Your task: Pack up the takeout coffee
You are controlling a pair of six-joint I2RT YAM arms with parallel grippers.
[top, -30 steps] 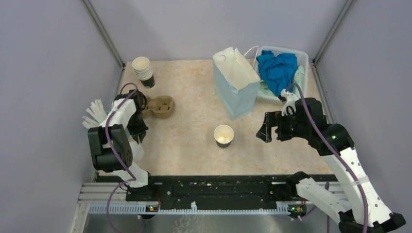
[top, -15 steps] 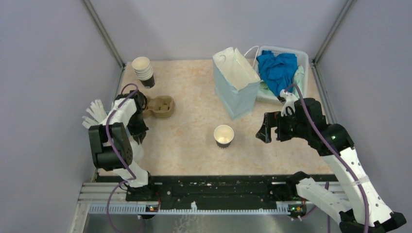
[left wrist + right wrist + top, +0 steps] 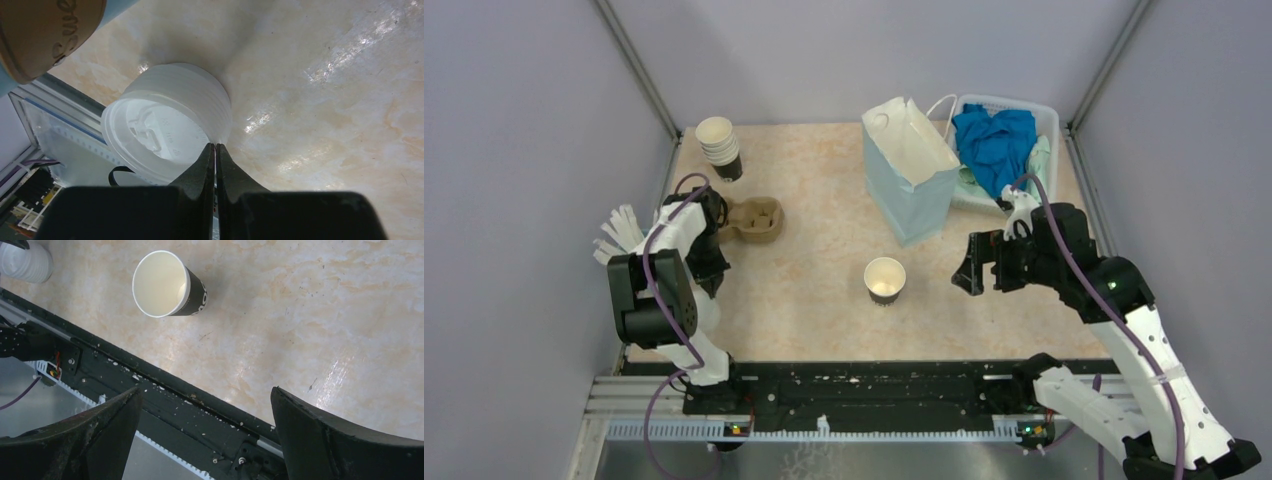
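The dark brown paper cup [image 3: 884, 279], cream inside, stands lidless in the middle of the table; it also shows in the right wrist view [image 3: 167, 285]. A stack of white plastic lids [image 3: 167, 127] lies at the table's left edge; it is hidden under the left arm in the top view. My left gripper [image 3: 216, 146] [image 3: 708, 274] is shut, pinching the rim of the top lid. My right gripper [image 3: 965, 272] [image 3: 205, 390] is wide open and empty, hovering to the right of the cup.
A light blue paper bag [image 3: 911, 168] stands open at the back. A white basket [image 3: 1048, 118] with a blue cloth is behind it to the right. A brown cup carrier [image 3: 755, 218] and a stack of lidless cups [image 3: 720, 147] are at back left.
The left arm has shifted very slightly. The cup and the right arm have not moved.
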